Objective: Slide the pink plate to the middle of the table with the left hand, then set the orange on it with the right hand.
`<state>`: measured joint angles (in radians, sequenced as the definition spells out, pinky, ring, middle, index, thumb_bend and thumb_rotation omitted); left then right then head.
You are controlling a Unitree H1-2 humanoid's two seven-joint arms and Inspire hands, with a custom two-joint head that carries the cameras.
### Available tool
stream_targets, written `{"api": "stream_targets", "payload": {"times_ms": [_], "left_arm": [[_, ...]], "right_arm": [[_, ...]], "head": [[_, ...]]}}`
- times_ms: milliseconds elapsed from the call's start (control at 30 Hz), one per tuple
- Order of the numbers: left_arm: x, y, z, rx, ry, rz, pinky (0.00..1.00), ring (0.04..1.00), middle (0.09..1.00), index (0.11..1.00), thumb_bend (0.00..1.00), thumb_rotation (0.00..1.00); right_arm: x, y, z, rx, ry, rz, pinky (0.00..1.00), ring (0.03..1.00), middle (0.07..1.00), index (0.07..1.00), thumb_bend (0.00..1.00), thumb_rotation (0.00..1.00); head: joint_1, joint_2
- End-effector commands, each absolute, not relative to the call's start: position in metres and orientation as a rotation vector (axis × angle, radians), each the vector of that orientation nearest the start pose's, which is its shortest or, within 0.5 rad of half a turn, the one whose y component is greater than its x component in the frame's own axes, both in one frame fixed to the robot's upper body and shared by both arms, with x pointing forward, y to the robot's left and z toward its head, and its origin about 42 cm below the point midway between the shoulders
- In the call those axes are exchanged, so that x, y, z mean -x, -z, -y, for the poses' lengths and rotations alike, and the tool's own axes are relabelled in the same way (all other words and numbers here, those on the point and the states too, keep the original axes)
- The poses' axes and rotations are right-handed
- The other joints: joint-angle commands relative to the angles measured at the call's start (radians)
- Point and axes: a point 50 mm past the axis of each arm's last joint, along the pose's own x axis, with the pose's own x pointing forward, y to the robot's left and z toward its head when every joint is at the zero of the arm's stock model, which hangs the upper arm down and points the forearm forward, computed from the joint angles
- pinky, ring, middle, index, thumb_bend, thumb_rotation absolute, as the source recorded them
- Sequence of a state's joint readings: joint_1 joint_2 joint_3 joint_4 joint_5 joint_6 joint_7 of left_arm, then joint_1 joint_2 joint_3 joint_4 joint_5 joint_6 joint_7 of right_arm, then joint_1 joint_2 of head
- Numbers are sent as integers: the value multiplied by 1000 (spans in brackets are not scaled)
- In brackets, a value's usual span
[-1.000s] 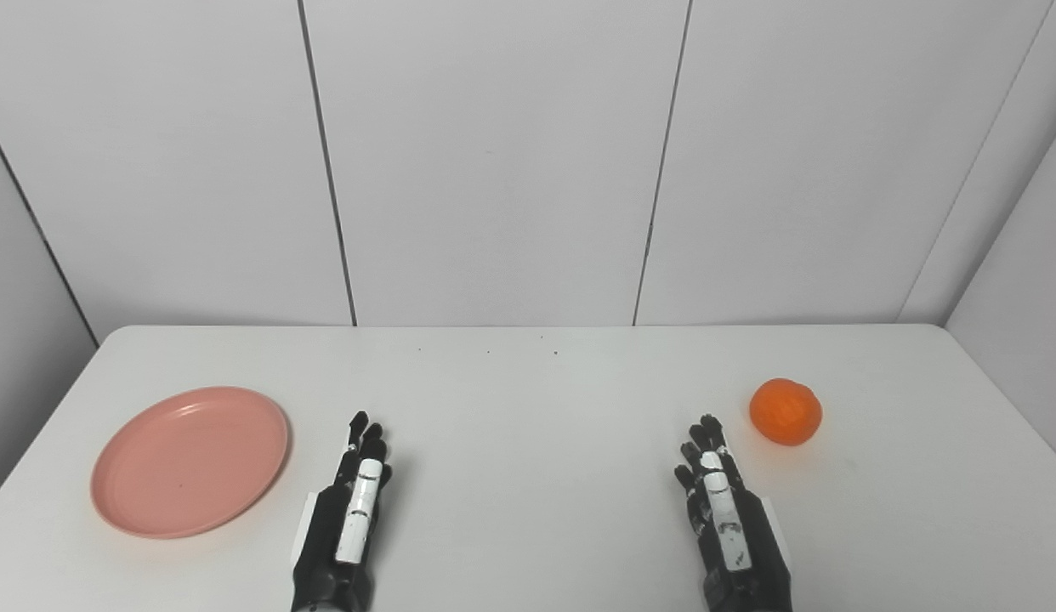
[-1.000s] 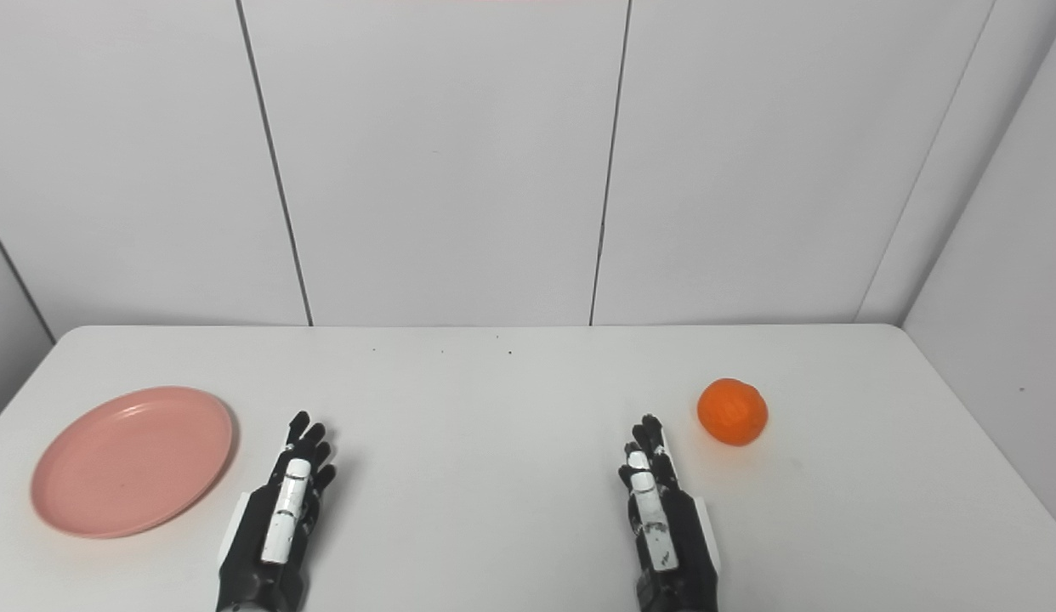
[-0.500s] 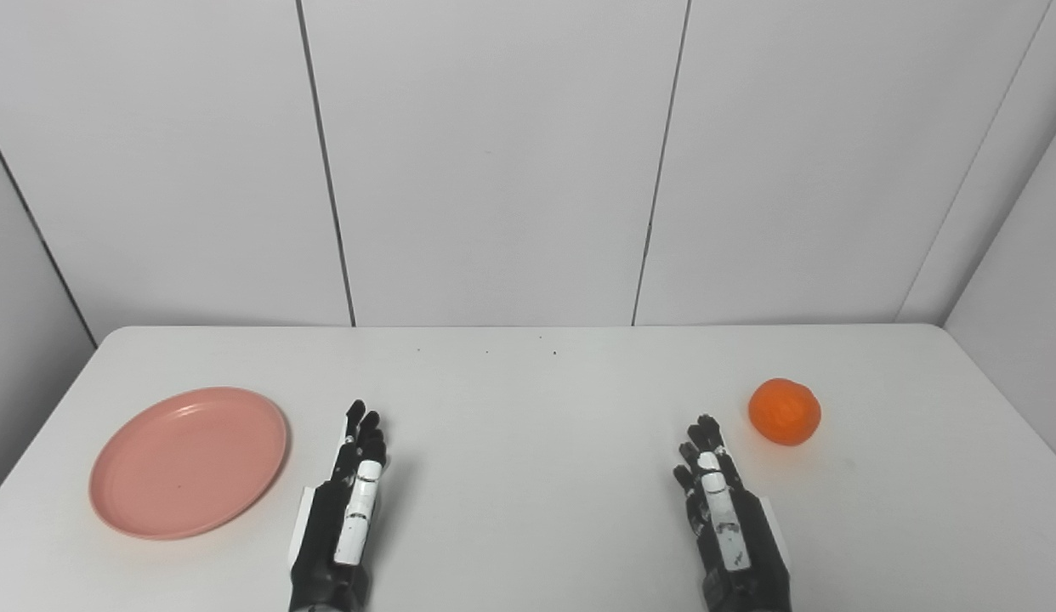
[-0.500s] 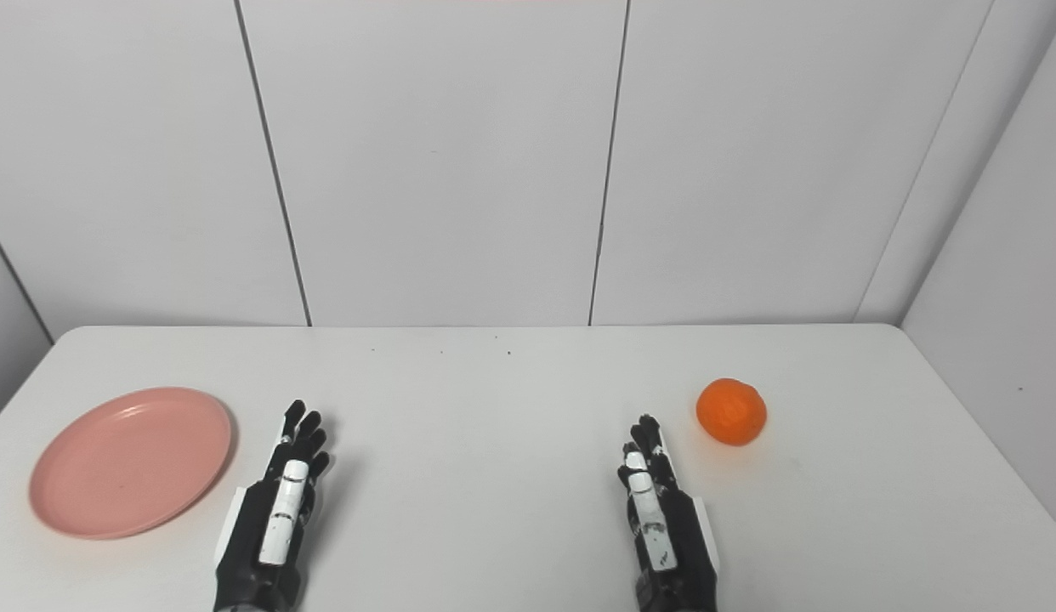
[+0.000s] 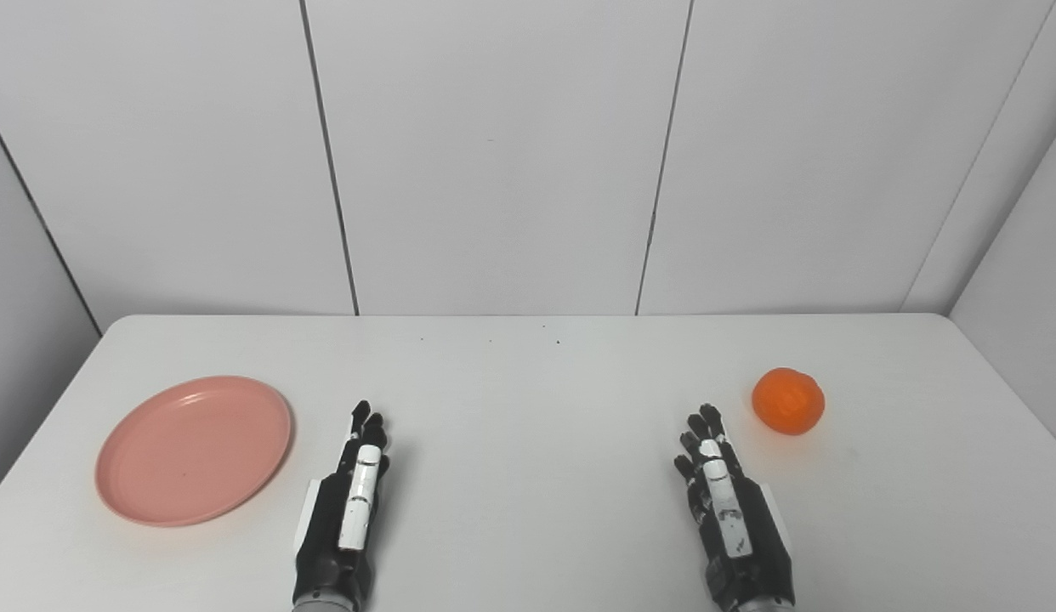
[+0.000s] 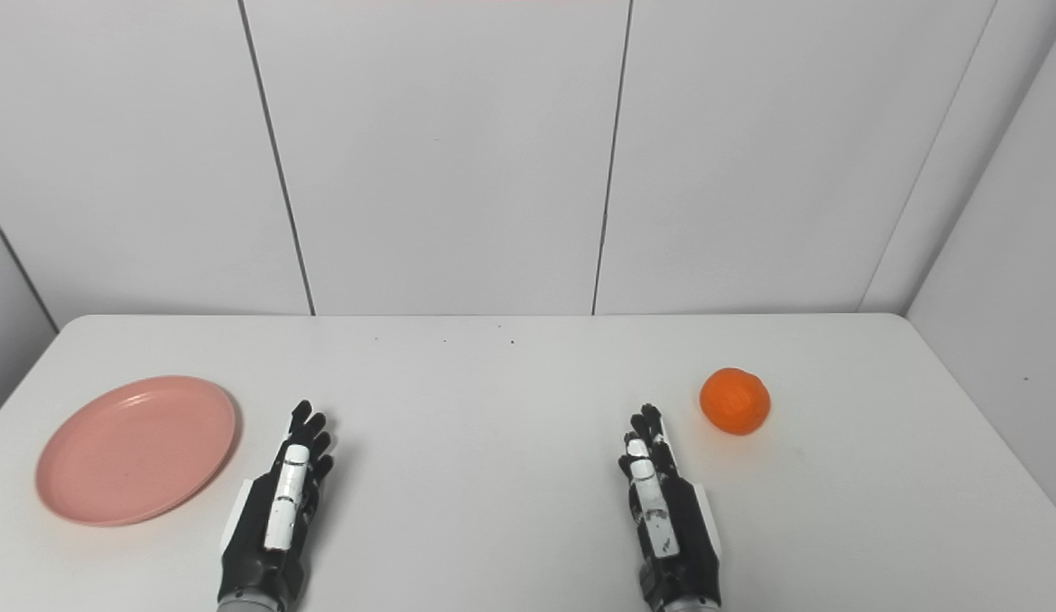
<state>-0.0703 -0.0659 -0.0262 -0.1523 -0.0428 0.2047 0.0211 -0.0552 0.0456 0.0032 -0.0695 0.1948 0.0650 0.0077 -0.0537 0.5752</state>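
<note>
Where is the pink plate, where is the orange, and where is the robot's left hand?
pink plate [image 5: 194,450], left eye view, middle of its flat inside.
orange [image 5: 788,401], left eye view, middle of the fruit.
left hand [image 5: 345,518], left eye view, back of the hand.

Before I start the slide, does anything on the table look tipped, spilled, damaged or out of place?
Nothing stands out. The pink plate lies flat and empty at the table's left, the orange sits whole at the right, and the left hand and right hand are open, touching neither. A few tiny dark specks mark the far tabletop.
</note>
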Motion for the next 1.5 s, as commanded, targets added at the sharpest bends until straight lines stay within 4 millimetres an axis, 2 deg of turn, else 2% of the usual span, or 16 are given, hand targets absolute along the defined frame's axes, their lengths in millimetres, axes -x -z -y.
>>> {"api": "stream_targets", "payload": {"times_ms": [0,233,333,367,400,500,733,1033,1267,1433,1467], "left_arm": [[-309,-157,-172,133,62,42,1000,1000,1000,1000,635,971],[-311,-157,-169,109,74,53,1000,1000,1000,1000,647,974],[-312,-153,-167,101,73,56,1000,1000,1000,1000,651,954],[-312,-152,-165,100,74,58,1000,1000,1000,1000,646,952],[-312,-151,-163,101,73,59,1000,1000,1000,1000,637,954],[-311,-149,-154,101,68,61,1000,1000,1000,1000,653,950],[-314,-140,-135,32,39,98,1000,1000,1000,1000,693,999],[-317,-138,-128,54,25,93,1000,1000,995,1000,662,1000],[-317,-138,-134,57,24,92,1000,1000,992,1000,617,995],[-319,-139,-144,42,43,104,1000,1000,989,1000,649,987],[-319,-139,-145,39,49,105,1000,997,993,1000,664,961]], "right_arm": [[-304,-130,185,-233,-63,42,1000,1000,992,994,769,800],[-304,-129,188,-239,-59,36,1000,1000,995,992,751,795],[-304,-128,192,-234,-55,36,1000,1000,993,993,756,802],[-304,-127,194,-229,-60,36,1000,1000,995,996,753,812],[-304,-127,196,-230,-68,33,1000,1000,998,999,751,821],[-303,-124,206,-224,-79,23,1000,1000,1000,1000,750,837],[-305,-117,227,-269,-77,33,1000,1000,1000,1000,738,775],[-306,-114,234,-267,-78,37,1000,1000,1000,1000,723,791],[-306,-113,228,-282,-80,37,1000,1000,1000,1000,731,784],[-306,-113,220,-289,-69,35,1000,1000,1000,992,715,758],[-307,-113,218,-287,-65,35,1000,999,995,991,722,747]], "head": [[3,2],[27,-4],[74,-12],[110,-19],[110,-19],[185,-33],[269,-56],[260,-58],[219,-55],[194,-63],[194,-63]]}}
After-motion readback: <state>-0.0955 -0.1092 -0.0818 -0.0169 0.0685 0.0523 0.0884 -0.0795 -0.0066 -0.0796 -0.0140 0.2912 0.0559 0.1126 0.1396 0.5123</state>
